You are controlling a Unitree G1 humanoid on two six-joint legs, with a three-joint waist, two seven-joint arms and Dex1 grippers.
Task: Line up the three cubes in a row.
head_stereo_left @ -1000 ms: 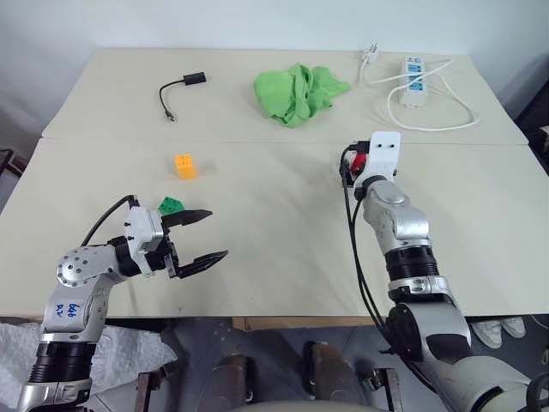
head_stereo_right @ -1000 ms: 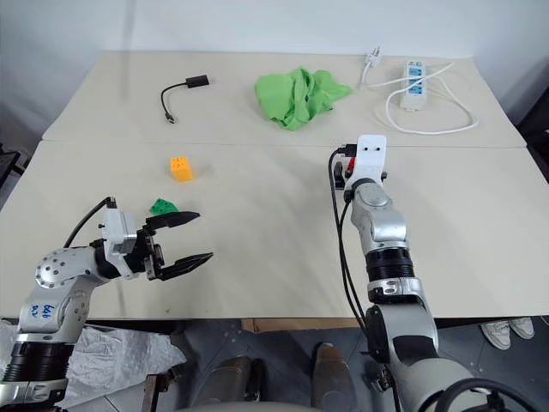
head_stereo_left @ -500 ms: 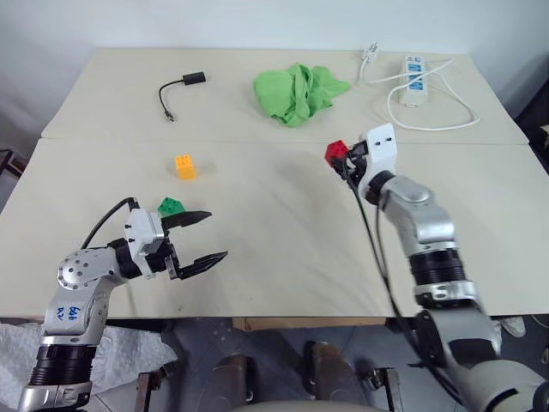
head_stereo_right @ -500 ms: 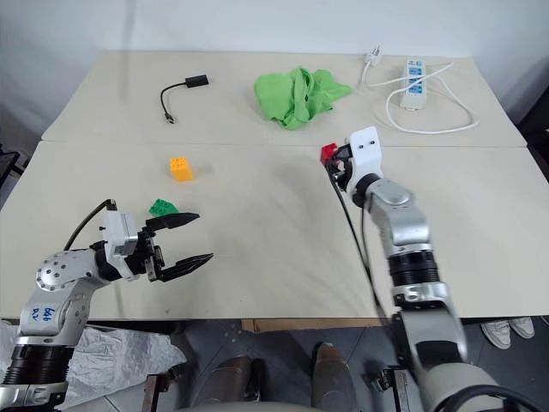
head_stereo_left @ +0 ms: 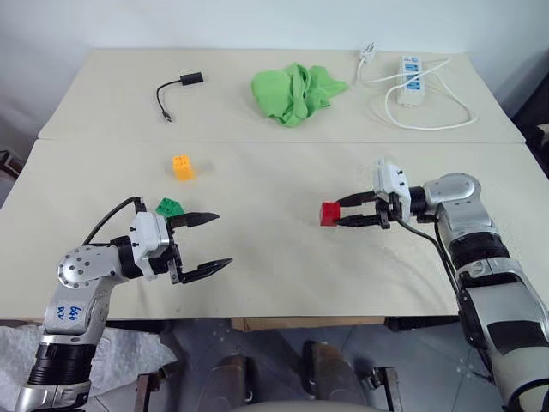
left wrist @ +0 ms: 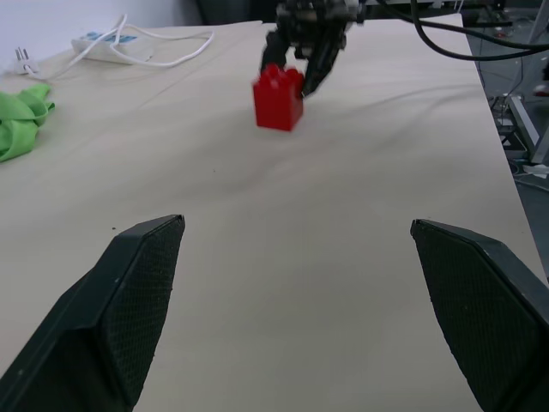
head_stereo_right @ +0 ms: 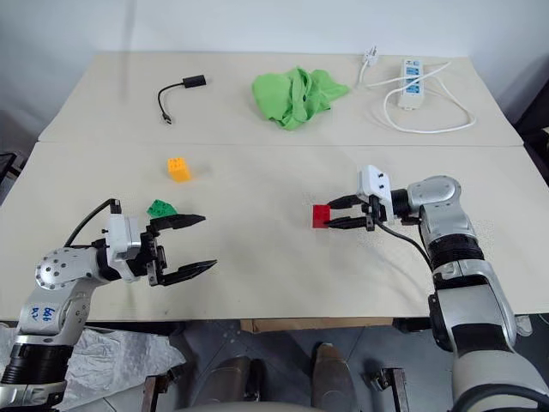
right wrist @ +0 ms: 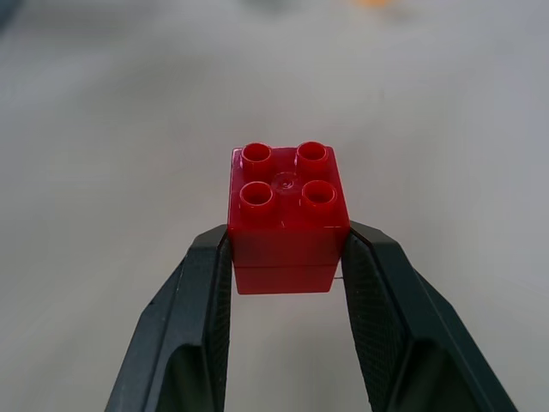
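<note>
A red cube (head_stereo_left: 328, 214) sits between the fingers of my right gripper (head_stereo_left: 340, 214), which is shut on its sides and points left, low over the middle of the table. The right wrist view shows the red cube (right wrist: 287, 215) studs-up between both pads. I cannot tell whether it touches the table. The green cube (head_stereo_left: 171, 206) lies at the near left, just behind my left gripper (head_stereo_left: 221, 239), which is open with nothing between its fingers. The orange-yellow cube (head_stereo_left: 183, 166) stands farther back on the left. In the left wrist view the red cube (left wrist: 278, 96) is ahead of the open fingers (left wrist: 141, 283).
A green cloth (head_stereo_left: 296, 88) lies at the back middle. A black cable adapter (head_stereo_left: 176, 90) is at the back left. A white power strip (head_stereo_left: 408, 81) with its looped cord is at the back right. A seam (head_stereo_left: 257, 142) crosses the table behind the cubes.
My right gripper closed on the red cube and carried it nearer and slightly left, while turning to point left. The left gripper, green cube and orange-yellow cube stayed put.
</note>
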